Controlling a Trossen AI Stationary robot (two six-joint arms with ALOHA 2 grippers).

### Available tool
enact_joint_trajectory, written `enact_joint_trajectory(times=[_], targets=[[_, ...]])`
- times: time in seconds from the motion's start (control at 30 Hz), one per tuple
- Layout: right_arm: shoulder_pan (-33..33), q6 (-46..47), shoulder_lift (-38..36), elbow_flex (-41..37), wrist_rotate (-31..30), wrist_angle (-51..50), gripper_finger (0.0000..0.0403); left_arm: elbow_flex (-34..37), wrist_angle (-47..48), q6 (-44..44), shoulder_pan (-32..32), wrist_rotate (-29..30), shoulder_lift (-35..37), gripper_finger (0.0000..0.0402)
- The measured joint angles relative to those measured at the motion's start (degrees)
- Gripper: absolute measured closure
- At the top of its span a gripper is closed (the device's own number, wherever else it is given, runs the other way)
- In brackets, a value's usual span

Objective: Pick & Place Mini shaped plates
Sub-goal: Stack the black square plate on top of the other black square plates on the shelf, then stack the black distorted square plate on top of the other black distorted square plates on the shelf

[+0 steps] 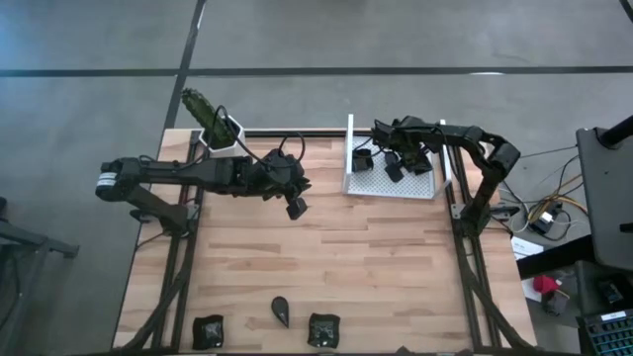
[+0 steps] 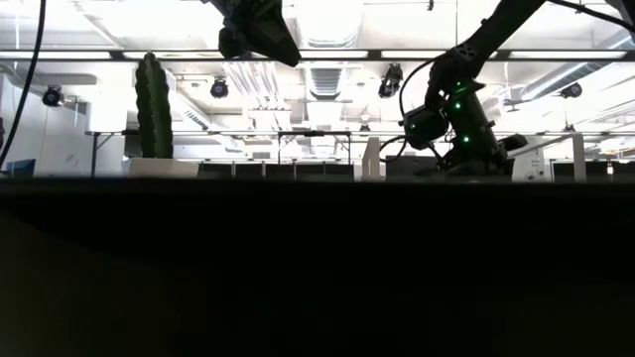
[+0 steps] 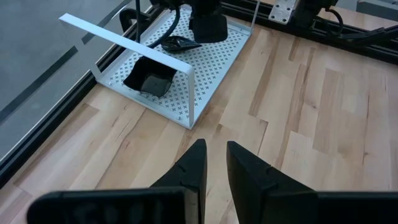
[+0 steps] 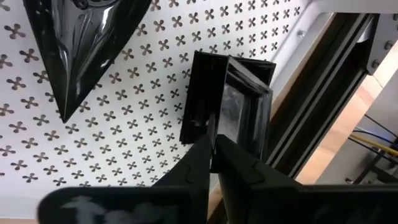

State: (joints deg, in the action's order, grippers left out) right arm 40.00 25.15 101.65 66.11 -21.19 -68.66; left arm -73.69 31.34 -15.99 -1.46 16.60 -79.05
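Pale butcher-block boards (image 1: pixel 376 267) make up the work surface, ringed by a black frame, with grey floor beyond it in the high view. At the upper right of that view sits a white perforated tray (image 1: pixel 368 185) that already holds several mini shaped plates: a square plate (image 3: pixel 149 79) and a teardrop plate (image 3: pixel 179 43) show inside it from the left wrist view. The right gripper (image 4: pixel 212 146) is down in the tray, its jaws pinched on the rim of a square plate standing on edge (image 4: pixel 239 99), with a glossy leaf-shaped plate (image 4: pixel 84 43) lying flat just beside it; the grip looks thin and may be about to let go. The left gripper (image 3: pixel 214 163) hangs over bare boards near the centre of the high view, its fingers slightly parted with nothing between them. Along the bottom edge of the high view three plates wait well apart from the tray: a square one at lower left (image 1: pixel 208 331), a teardrop one (image 1: pixel 281 311) and another square one (image 1: pixel 323 329). By my reckoning the job is about half done, with those three left to carry over. A white hexagonal pot with a cactus (image 1: pixel 222 130) stands at the upper left.
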Motion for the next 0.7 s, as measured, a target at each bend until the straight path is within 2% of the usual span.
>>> enact_joint_trajectory(times=[0.33,0.53,0.7], targets=[[-0.01,0.17,0.0,0.04,0.0,0.06,0.0301,0.0,0.02,0.0,0.0,-0.17,0.0,0.0347],[-0.08,0.36,-2.1,0.04,0.41,-0.09,0.0292,0.0,2.04,-0.02,0.01,-0.24,0.0,0.0347],[-1.61,1.29,-8.66,0.07,0.85,-0.07,0.03,0.0,5.41,1.0,0.68,-0.19,0.62,0.0347]])
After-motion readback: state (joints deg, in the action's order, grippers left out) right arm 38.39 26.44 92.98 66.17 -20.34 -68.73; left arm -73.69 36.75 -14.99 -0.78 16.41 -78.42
